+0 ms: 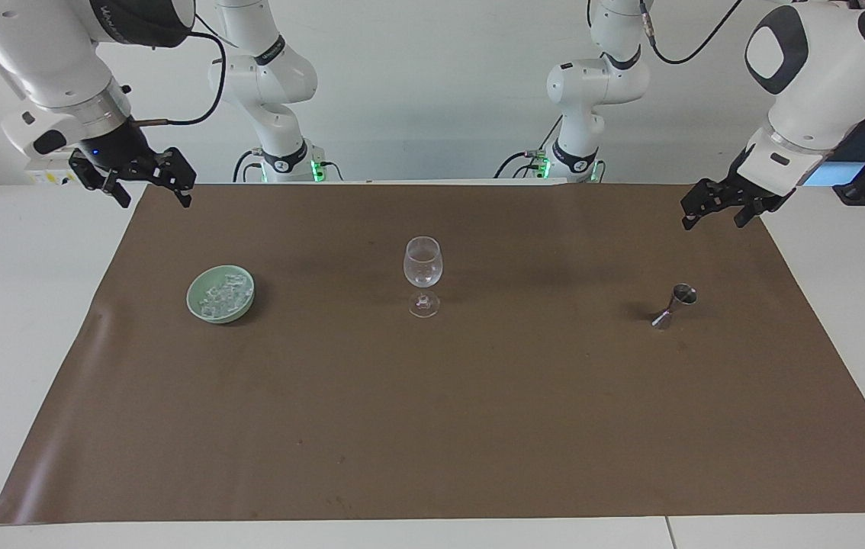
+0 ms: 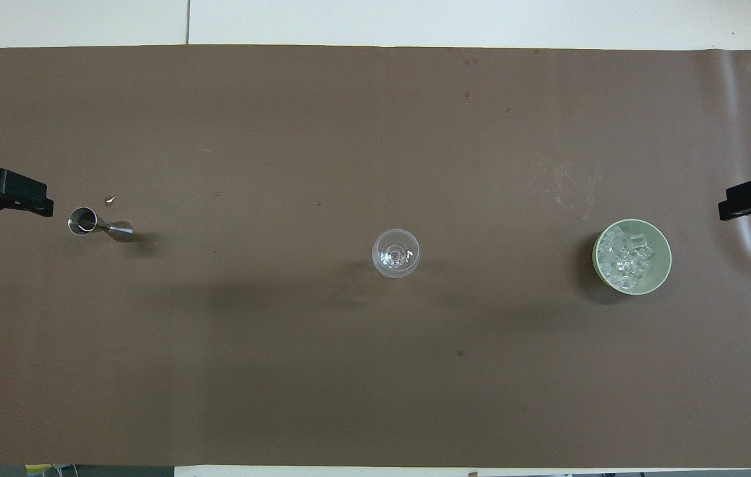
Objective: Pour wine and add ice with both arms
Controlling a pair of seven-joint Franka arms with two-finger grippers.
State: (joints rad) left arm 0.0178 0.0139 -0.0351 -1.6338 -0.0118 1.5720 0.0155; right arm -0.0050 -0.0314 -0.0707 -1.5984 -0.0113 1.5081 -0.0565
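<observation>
You have the stemmed wine glass [image 1: 422, 276] standing upright at the middle of the brown mat [image 1: 478, 427], and everything else is best placed from it. Toward the right arm's end of the table from the glass, well apart from it, sits the pale green bowl [image 1: 199, 308], and the ice [image 1: 223, 295] lies heaped inside it as small clear chunks. Toward the left arm's end, about as far from the glass, stands the small metal jigger [image 1: 673, 303]; it looks upright on its lower cone, though its lean in the facing view makes that hard to be sure of.

Your right gripper [image 1: 150, 190] hangs in the air over the mat's edge at the bowl's end of the table, its fingers spread apart and holding nothing. Your left gripper [image 1: 715, 213] hangs over the mat's edge at the jigger's end, also with fingers parted and empty. Neither gripper touches the glass, the bowl or the jigger. The glass bowl looks clear, with no ice visible in it.
</observation>
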